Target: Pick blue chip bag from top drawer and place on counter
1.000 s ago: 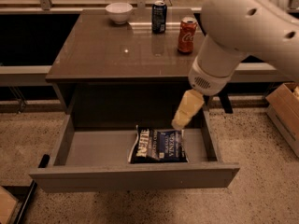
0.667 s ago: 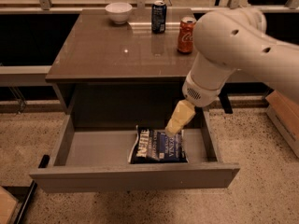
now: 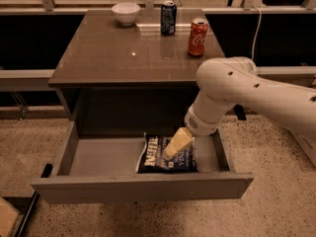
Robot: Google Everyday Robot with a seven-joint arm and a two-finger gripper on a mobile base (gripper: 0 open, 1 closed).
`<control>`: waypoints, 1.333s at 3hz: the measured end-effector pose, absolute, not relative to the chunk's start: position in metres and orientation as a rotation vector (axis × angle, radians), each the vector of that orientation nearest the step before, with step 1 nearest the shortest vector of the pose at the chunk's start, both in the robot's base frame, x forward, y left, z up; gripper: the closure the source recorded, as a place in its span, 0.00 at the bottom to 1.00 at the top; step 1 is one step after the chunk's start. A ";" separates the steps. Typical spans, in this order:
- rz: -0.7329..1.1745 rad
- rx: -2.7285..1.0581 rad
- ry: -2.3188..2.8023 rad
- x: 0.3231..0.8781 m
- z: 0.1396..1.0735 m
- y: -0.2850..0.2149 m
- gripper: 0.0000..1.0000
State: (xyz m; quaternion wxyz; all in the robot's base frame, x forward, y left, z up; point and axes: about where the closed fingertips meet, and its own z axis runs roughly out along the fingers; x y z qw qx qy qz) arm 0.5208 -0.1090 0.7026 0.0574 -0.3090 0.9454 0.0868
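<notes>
Since the earlier frames your gripper [image 3: 177,143] has come down and to the left, from above the right rear of the top drawer [image 3: 98,158] to over the blue chip bag [image 3: 154,159]. The bag has not shifted: it lies flat on the drawer floor, right of centre, just behind the front panel. The gripper overlaps the bag's upper right part, evidently lining up a grasp. Contact is unconfirmed, and you cannot tell how the jaws stand, but they hold nothing. The counter [image 3: 113,53] carries a white bowl [image 3: 125,13], a dark blue can [image 3: 168,18] and a red can [image 3: 198,30] towards its rear, so the front half looks suited to placement.
</notes>
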 end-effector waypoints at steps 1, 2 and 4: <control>0.357 -0.808 2.901 0.518 0.654 -0.098 0.00; 0.426 -0.715 2.936 0.517 0.613 -0.090 0.14; 0.393 -0.660 2.909 0.525 0.612 -0.096 0.60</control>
